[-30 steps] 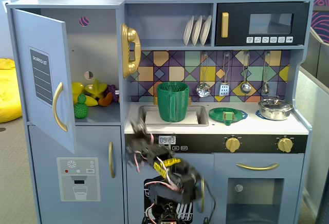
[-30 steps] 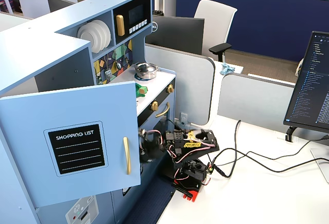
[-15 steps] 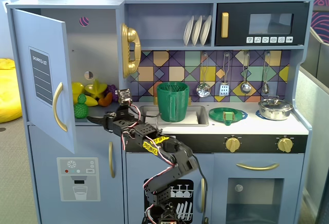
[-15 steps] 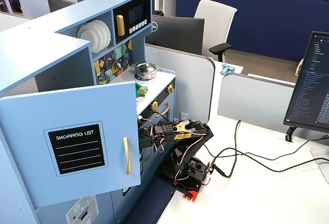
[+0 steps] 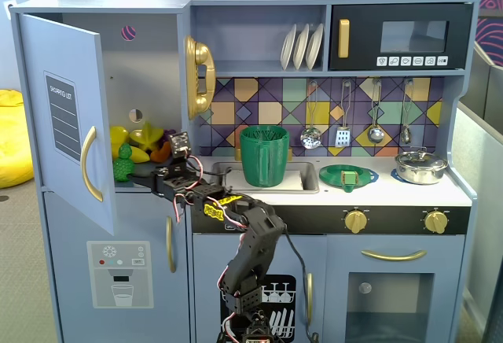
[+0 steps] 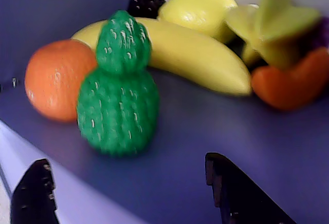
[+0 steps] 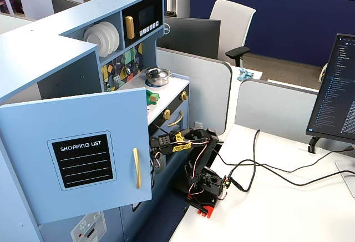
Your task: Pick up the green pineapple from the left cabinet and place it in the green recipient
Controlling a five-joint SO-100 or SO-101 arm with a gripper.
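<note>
The green pineapple [image 6: 118, 95] stands upright on the shelf of the open left cabinet [image 5: 153, 75], in front of an orange [image 6: 54, 77] and a banana [image 6: 195, 54]. In a fixed view it shows at the shelf's front left [image 5: 123, 164]. My gripper [image 6: 126, 162] is open and empty at the shelf's front edge, a short way in front of the pineapple, one black finger [image 6: 33, 193] at each side. It also shows in a fixed view [image 5: 141, 176]. The green recipient [image 5: 265, 154] stands in the sink right of the cabinet. In the side fixed view the door [image 7: 77, 153] hides gripper and pineapple.
A lemon [image 6: 198, 8], star fruit [image 6: 272, 23], an orange piece [image 6: 293, 82] and dark grapes [image 6: 144, 5] crowd the back of the shelf. The cabinet door [image 5: 67, 115] stands open at left. A green plate [image 5: 347, 175] and a metal pot [image 5: 420, 166] sit on the counter.
</note>
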